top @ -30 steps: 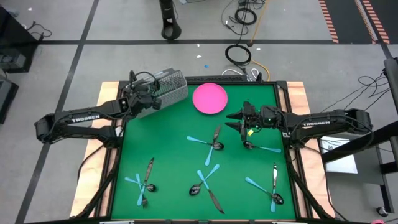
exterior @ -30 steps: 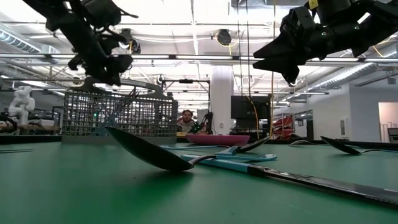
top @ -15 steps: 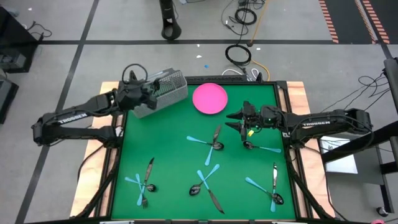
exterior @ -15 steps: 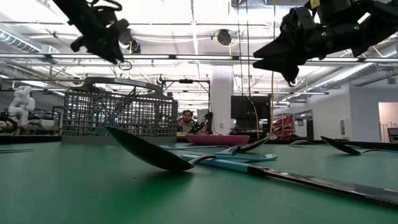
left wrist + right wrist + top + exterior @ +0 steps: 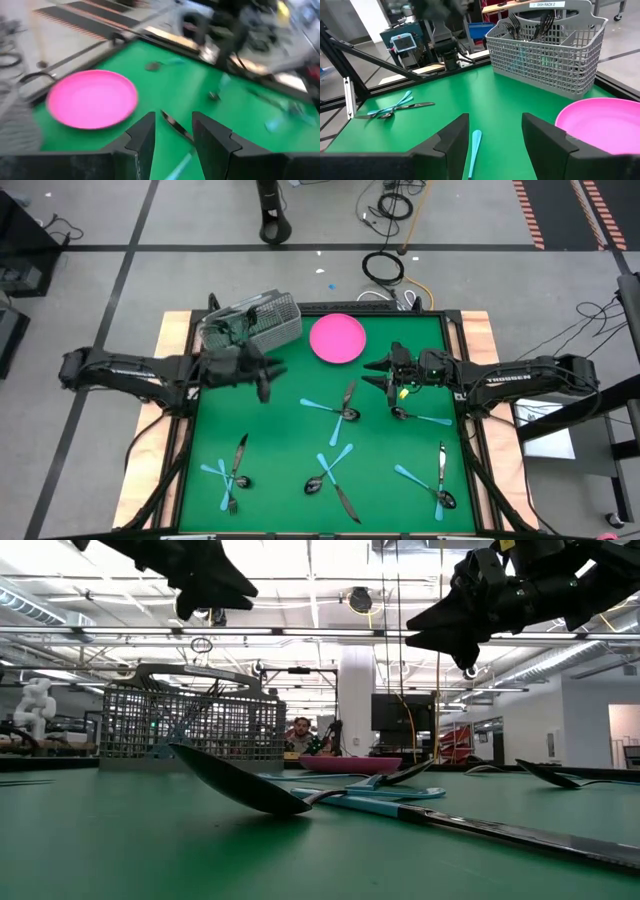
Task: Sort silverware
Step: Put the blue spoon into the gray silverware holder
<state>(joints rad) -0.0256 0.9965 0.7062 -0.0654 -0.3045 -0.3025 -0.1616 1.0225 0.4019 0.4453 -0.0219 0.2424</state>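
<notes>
Presently: silverware [image 5: 345, 402] ahead of empty, parted left end effector [image 5: 262, 376]; light, stiff, slippery; pinch mid-handle. Right end effector [image 5: 385, 376] likewise parted.

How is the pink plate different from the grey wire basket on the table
The pink plate is round, solid and low; the grey wire basket is boxy, open mesh and tall, with a handle. The right wrist view shows the plate bare, while the basket holds dark forks standing upright in its compartments. Both sit near the far edge of the green table, side by side.
</notes>
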